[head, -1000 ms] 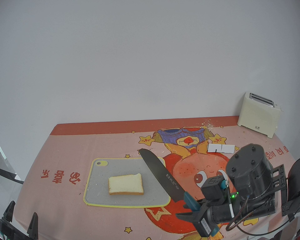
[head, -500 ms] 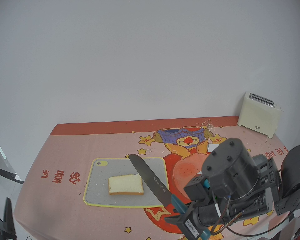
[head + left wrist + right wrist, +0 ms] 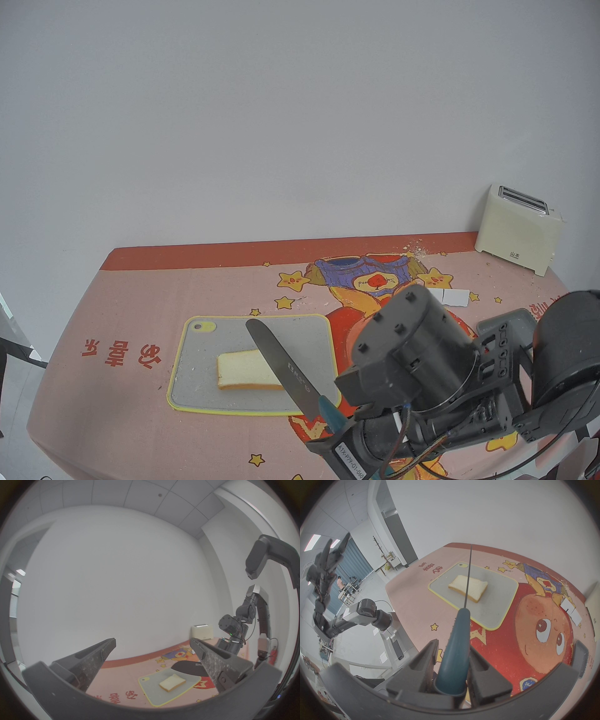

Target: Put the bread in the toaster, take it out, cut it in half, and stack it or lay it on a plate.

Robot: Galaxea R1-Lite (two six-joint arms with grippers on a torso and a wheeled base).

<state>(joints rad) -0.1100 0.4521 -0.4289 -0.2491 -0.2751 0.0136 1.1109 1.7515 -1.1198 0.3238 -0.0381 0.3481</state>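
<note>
One slice of bread lies flat on the grey cutting board. My right gripper is shut on the teal handle of a dark-bladed knife. It hovers off the board's front right corner. The blade slants over the bread and hides its right part in the head view; I cannot tell if it touches. My left gripper is open, holds nothing, and is raised well off the table's left side. The cream toaster stands at the far right corner.
Two white cards lie on the patterned tablecloth between the board and the toaster. Crumbs are scattered near the back edge. The wall runs right behind the table.
My right arm has swung left with the knife, and the blade went from beside the bread to over it. The left gripper has left the head view's bottom left corner.
</note>
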